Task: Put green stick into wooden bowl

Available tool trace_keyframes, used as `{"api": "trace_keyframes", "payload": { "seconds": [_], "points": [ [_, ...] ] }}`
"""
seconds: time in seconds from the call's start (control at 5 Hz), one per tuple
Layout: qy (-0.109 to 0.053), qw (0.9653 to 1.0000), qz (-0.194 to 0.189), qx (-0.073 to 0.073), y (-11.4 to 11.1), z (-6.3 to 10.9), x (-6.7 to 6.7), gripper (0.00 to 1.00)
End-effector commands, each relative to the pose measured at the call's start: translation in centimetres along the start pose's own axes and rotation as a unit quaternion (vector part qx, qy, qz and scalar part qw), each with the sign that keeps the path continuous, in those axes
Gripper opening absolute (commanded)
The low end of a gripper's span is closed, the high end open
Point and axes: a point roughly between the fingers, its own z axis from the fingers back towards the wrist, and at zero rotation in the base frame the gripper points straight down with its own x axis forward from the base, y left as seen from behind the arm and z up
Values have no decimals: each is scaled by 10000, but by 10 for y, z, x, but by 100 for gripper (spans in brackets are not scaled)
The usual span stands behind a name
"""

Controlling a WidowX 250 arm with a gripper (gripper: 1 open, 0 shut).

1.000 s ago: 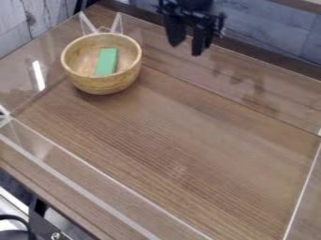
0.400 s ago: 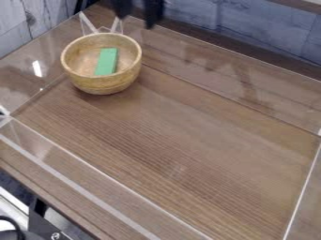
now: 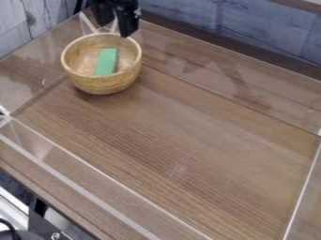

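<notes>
Green stick (image 3: 107, 62) lies inside the wooden bowl (image 3: 103, 65), flat on the paler inner floor, a touch toward the far side of the hollow. Its long axis runs roughly from the near rim toward the far rim, leaning slightly right at the top. The ends look close to the inner wall, though contact cannot be told at this size.

Gripper (image 3: 112, 26) hangs at the top edge of the view, just behind the bowl's far rim, pointing down at the bench (image 3: 189, 131). Only the lower part shows (dark, somewhat blurred, upper body cut off by the frame). Jaws stand apart and carry nothing; no green shows between them. Fingertips clear of the bowl, above rim level as far as the view allows.

Key relation: the stick lies toward the viewer and below the jaws, with the bowl's far wall between the two. The jaws are not over the stick; they sit beside and behind the bowl. One arm only, so no question of which is nearer.

Judgement: with the stick resting in the bowl and the jaws empty, the grasp looks still to come. What remains is for the arm to reach down and grasp the stick. The one hazard I can name is the far rim, which sits near the fingertips; a low sideways sweep could nudge the bowl.
</notes>
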Motion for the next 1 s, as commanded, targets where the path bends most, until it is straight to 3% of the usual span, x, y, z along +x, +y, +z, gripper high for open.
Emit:
{"api": "trace_keyframes", "payload": {
  "seconds": [0.0, 0.4, 0.8],
  "points": [
    [-178, 9996, -127, 156, 13, 13, 3, 100],
    [-37, 9988, -479, 102, 24, -35, -7, 100],
    [-34, 9991, -418, 44, 33, -51, -14, 100]
  ]
}}
